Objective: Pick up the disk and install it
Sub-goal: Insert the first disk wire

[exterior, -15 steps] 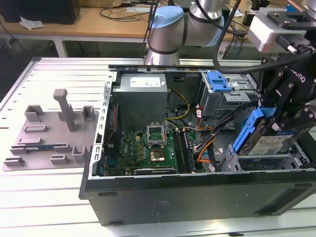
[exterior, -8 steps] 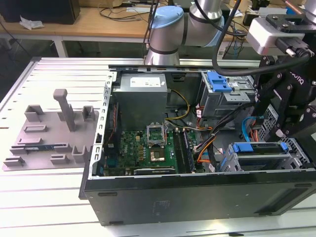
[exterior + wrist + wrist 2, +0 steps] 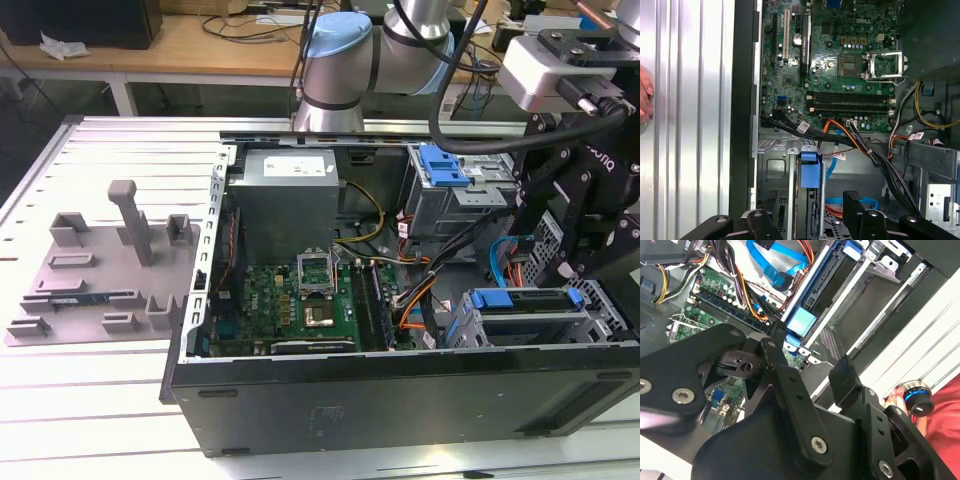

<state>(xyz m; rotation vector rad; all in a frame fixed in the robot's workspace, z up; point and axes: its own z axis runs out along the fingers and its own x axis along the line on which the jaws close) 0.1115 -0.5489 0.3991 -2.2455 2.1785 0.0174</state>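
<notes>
The disk (image 3: 520,305) sits edge-up in the drive bay at the near corner of the open computer case (image 3: 400,400), on the exterior view's right. Its blue plastic bracket shows as a blue tab (image 3: 809,172) in the first wrist view and a tab (image 3: 800,322) in the second. My black gripper (image 3: 555,255) hangs just above that bay. In both wrist views the gripper (image 3: 807,220) (image 3: 807,352) is open, one finger on each side of the blue tab, with nothing between them.
Bundles of orange, black and blue cables (image 3: 860,145) run beside the bay. The green motherboard (image 3: 290,300) and a grey power supply (image 3: 285,200) fill the case. A second blue clip (image 3: 440,165) tops the far bay. A grey fixture plate (image 3: 90,260) lies left. A hand (image 3: 645,100) rests outside the case.
</notes>
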